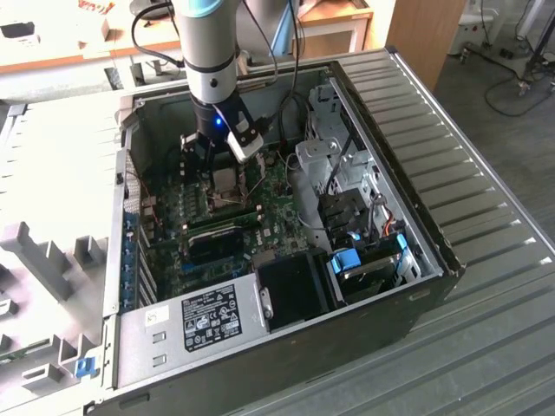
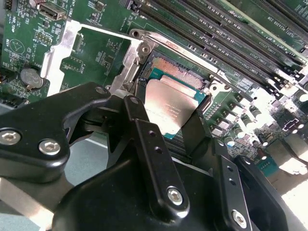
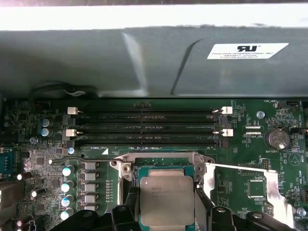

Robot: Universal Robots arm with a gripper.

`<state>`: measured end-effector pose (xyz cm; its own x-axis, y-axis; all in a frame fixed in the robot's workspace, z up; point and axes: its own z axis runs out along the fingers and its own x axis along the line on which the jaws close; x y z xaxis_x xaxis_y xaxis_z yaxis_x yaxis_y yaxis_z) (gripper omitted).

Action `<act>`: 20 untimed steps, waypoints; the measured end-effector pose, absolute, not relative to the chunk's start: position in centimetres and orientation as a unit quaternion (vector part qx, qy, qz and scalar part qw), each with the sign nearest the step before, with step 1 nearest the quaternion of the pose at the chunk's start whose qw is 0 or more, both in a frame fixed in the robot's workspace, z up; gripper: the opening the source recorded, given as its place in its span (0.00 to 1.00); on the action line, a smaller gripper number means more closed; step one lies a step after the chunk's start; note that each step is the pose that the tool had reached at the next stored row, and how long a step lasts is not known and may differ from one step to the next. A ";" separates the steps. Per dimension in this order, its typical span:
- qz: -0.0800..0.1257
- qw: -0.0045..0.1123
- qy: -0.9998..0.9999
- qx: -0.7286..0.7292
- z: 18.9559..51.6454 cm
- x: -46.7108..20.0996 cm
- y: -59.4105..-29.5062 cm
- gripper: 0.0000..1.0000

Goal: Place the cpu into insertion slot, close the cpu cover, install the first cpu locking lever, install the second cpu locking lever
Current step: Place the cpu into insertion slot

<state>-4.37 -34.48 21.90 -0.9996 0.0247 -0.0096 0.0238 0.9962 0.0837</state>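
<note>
The cpu [image 2: 171, 102], a flat silvery square with green edges, sits between my gripper's [image 2: 168, 115] two black fingers [image 2: 140, 126], which press on its opposite sides. It hangs tilted just over the insertion slot [image 2: 175, 71], whose tan-gold pin field shows past the chip's far edge. In the first wrist view the cpu [image 3: 166, 192] covers most of the insertion slot [image 3: 162, 162]. The cpu cover [image 2: 60, 50], a thin silvery frame, is swung open to one side. A thin wire locking lever [image 3: 82, 159] lies beside the socket. In the exterior view my gripper [image 1: 217, 178] reaches down into the open computer case.
Long black memory slots [image 3: 144, 127] run close beside the socket, with the grey case wall [image 3: 144, 62] behind them. A row of capacitors [image 3: 67, 186] and a coin battery [image 3: 277, 138] flank it. The power supply [image 1: 199, 316], a black shroud [image 1: 290, 286] and the drive cage [image 1: 347, 169] fill the case.
</note>
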 end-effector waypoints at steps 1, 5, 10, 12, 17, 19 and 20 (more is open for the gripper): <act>0.042 0.005 0.999 0.012 21.9 -4.4 -34.5 0.54; 0.042 0.005 0.999 0.012 21.8 -4.4 -34.7 0.54; 0.042 0.005 0.999 0.012 21.3 -4.4 -34.8 0.54; 0.042 0.005 0.999 0.012 21.2 -4.4 -34.8 0.54; 0.042 0.005 0.999 0.012 21.1 -4.4 -34.8 0.54; 0.042 0.006 0.999 0.018 21.1 -4.4 -34.8 0.54; 0.042 0.006 0.999 0.027 21.1 -4.4 -34.8 0.54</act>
<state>-4.37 -34.79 21.07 -0.9984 0.0553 -0.0097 0.0543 0.9950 0.0839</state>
